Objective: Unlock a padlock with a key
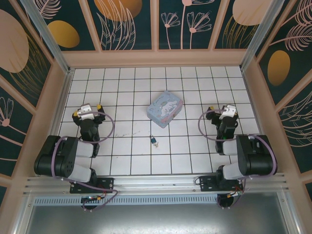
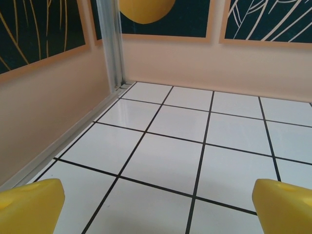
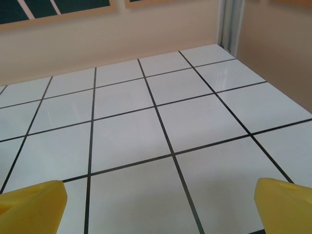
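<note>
The tiny gold and dark bluish metal padlock (image 1: 154, 142) lies on the white tiled bench (image 1: 195, 146), between the two arms and near the pastel blue rectangular tin (image 1: 165, 109). Because it is so small and low, I think a finger can push it away instead of gripping it. The left tool (image 1: 87, 112) and the right tool (image 1: 227, 112) have their fingers wide apart and empty, well apart from the lock, and there are free tiles around it; only the tin and the side walls limit the movement.

Desk (image 1: 122, 161) centre obstructed by blue tin (image 1: 165, 108); padlock (image 1: 155, 142) lies just nearer, apart from it; open tile lanes on either side; left claw (image 1: 87, 111) faces bare tiles, with side wall (image 2: 44, 112) and far-left post (image 2: 111, 44) bounding its left; right claw (image 1: 225, 112) faces bare tiles, with far-right post (image 3: 229, 22) bounding its right.
</note>
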Motion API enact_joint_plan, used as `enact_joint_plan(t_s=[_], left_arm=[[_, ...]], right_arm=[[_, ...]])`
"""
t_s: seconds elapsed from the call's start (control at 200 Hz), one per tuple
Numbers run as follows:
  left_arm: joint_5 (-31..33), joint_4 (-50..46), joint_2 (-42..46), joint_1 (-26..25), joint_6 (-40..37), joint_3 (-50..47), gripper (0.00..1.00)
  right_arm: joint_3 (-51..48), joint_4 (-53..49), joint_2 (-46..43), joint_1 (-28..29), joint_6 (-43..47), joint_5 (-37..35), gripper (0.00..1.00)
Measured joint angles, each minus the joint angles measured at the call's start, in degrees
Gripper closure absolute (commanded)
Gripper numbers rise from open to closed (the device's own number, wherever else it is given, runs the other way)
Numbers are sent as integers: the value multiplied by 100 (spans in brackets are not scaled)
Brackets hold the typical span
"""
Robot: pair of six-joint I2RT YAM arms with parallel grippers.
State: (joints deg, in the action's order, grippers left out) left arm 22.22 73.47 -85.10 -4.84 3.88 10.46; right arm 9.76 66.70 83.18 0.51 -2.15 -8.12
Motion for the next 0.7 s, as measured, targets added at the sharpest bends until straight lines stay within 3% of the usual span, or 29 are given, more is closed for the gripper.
enact_joint_plan(t_s=[0.11,0.365,0.701], left_arm=[[-258,44,-184,81,0,26,1],[-743,-44,-197,289,44,234,1],[-898,-46,-197,308,66,251,1]], right_arm=[[-55,525,367,-4,83,192,1],[326,387,476,-358,160,927,1],[339,339,476,-238,160,822,1]])
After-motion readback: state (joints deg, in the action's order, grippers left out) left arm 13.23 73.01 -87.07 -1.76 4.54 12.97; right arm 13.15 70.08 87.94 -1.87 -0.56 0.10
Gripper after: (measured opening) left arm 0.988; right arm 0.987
